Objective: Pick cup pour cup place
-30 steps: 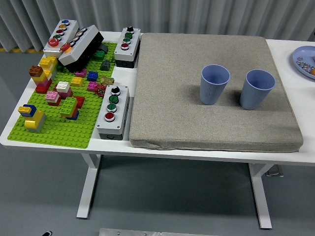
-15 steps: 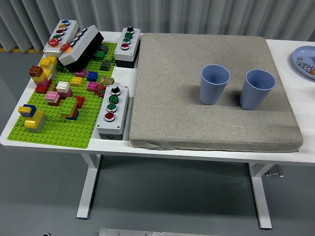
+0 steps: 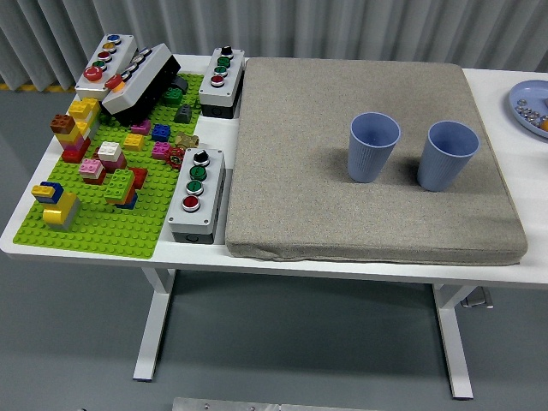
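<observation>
- Head view: two blue ribbed cups are standing upright on a grey fabric mat (image 3: pixel 342 205) that is covering most of the white worktop (image 3: pixel 514 103). The left cup (image 3: pixel 372 147) and the right cup (image 3: pixel 447 155) are sitting near each other but apart, in the right half of the mat, probably so that either arm can be reaching them and one can be tipping over the other without travelling far.
- The soft mat is likely lying under them to be cushioning the set-down and catching any spill.
- Both cups are showing their open mouths to the camera; the inside walls are looking plain blue, and I cannot tell whether anything is lying at the bottom of either.
- At the right edge a pale blue plate (image 3: pixel 519 101) is sitting partly out of frame, holding a few small pieces, one of them orange; what they are is too small to tell.
- To the left of the mat a green building-brick baseplate (image 3: pixel 103 231) is carrying scattered coloured bricks, and grey push-button boxes, one of them (image 3: pixel 197 193) just beside the mat's edge, are standing around it. None of these seems to be part of the pouring.
- No hand is showing: neither arm is reaching into the frame, so how far the fingers are open cannot be told here.
- Judging from this, the pick is not yet begun.
</observation>
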Tool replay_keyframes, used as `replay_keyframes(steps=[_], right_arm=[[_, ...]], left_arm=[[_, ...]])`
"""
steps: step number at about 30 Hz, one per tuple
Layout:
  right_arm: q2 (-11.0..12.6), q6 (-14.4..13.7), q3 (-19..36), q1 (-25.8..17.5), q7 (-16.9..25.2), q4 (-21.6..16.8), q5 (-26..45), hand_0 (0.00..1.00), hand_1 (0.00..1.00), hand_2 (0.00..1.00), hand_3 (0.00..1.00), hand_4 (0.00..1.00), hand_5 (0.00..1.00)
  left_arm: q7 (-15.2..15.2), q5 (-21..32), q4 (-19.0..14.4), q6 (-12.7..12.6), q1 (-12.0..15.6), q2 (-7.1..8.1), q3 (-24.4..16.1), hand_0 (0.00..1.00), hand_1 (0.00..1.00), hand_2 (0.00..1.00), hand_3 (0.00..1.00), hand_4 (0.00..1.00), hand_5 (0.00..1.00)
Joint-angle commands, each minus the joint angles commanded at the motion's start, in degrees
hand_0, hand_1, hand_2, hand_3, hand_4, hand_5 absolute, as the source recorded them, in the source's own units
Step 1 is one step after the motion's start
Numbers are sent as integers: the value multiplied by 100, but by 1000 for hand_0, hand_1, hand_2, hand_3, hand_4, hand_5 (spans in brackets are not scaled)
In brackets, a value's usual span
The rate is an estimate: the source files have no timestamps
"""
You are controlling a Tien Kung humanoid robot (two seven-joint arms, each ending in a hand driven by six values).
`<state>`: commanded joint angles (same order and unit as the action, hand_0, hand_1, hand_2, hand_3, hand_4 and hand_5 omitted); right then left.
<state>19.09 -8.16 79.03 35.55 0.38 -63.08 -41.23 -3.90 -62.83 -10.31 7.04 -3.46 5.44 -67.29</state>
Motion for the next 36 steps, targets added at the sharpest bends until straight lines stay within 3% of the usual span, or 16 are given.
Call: replay_keyframes(steps=[36], right_arm=[[-69,10,-185,9,-34,-32,-55,957,851,837,807,754,998]], left_arm=[[-54,25,0,-8,-15,-23,110,809,772,828,762,543,998]])
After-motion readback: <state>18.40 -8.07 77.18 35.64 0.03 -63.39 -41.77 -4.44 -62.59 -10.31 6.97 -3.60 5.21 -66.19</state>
